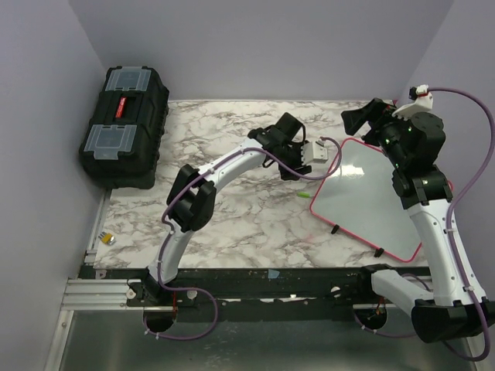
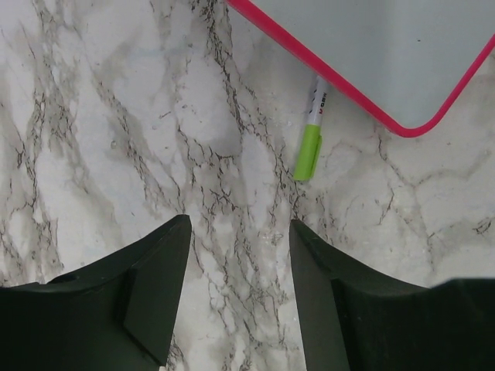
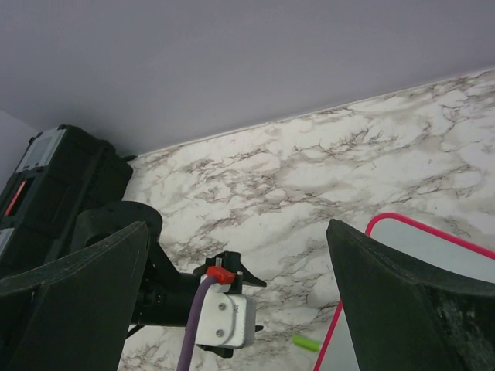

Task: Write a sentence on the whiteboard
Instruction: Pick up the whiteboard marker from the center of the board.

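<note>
Whiteboard [image 1: 363, 193] flat on counter [image 1: 232, 209], right side. Skewed: long axis runs left to near-right, one rounded corner pointing left. Red-pink frame, surface plain white. Green-capped marker [image 2: 312, 135] at that corner, white end under frame. Left fingers [image 2: 155, 294] partly apart, holding nothing. Right fingers [image 3: 77, 286] wide apart, holding nothing.

Count on inspection | whiteboard [image 1: 371, 202]: 1 | marker [image 2: 312, 139], green-capped: 1 | black toolbox [image 1: 124, 124]: 1 — clear lid compartments [image 1: 128, 77] on it: 2 | arms: 2 — left arm [image 1: 224, 166], right arm [image 1: 437, 239] | hands: 2, left hand [image 2: 240, 232], right hand [image 3: 238, 232] | small yellow-and-silver item [image 1: 107, 239]: 1 | bench [image 1: 232, 224]: 1
</note>
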Action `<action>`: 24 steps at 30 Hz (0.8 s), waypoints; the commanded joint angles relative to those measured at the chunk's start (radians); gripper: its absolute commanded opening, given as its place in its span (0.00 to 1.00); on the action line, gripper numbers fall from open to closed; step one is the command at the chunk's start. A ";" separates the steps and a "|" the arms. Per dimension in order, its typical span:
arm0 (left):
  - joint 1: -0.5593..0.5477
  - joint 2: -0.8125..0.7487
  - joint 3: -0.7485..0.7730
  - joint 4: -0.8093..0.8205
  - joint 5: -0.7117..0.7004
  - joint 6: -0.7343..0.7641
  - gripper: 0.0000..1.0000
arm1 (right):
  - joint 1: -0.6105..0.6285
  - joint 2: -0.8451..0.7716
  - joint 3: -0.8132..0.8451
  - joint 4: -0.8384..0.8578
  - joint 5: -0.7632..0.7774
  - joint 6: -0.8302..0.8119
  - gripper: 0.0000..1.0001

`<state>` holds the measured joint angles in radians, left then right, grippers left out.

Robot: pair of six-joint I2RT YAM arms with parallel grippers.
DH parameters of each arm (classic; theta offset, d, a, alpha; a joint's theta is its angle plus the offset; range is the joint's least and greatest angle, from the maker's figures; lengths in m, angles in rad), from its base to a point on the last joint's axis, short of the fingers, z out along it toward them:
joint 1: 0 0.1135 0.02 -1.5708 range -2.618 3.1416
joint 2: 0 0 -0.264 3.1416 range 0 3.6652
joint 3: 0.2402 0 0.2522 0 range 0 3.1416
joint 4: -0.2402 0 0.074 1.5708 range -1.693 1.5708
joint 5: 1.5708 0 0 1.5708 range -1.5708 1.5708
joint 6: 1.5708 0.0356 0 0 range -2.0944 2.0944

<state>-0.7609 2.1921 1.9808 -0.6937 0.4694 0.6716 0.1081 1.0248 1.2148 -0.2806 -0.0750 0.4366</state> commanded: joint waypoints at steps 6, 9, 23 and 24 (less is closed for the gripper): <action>-0.078 0.124 0.127 -0.092 -0.129 0.027 0.57 | 0.001 0.006 0.023 -0.001 0.000 -0.022 1.00; -0.107 0.154 0.167 -0.107 -0.191 -0.023 0.59 | 0.001 0.006 0.022 0.002 -0.009 -0.021 1.00; -0.171 0.247 0.290 -0.182 -0.340 -0.237 0.69 | 0.001 0.001 0.003 0.020 -0.062 -0.005 1.00; -0.172 0.241 0.279 -0.177 -0.329 -0.262 0.68 | 0.001 0.001 0.003 0.021 -0.065 -0.004 1.00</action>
<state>-0.9382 2.4336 2.2074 -0.8169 0.1600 0.5339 0.1081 1.0294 1.2148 -0.2790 -0.1024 0.4332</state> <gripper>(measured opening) 0.698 0.998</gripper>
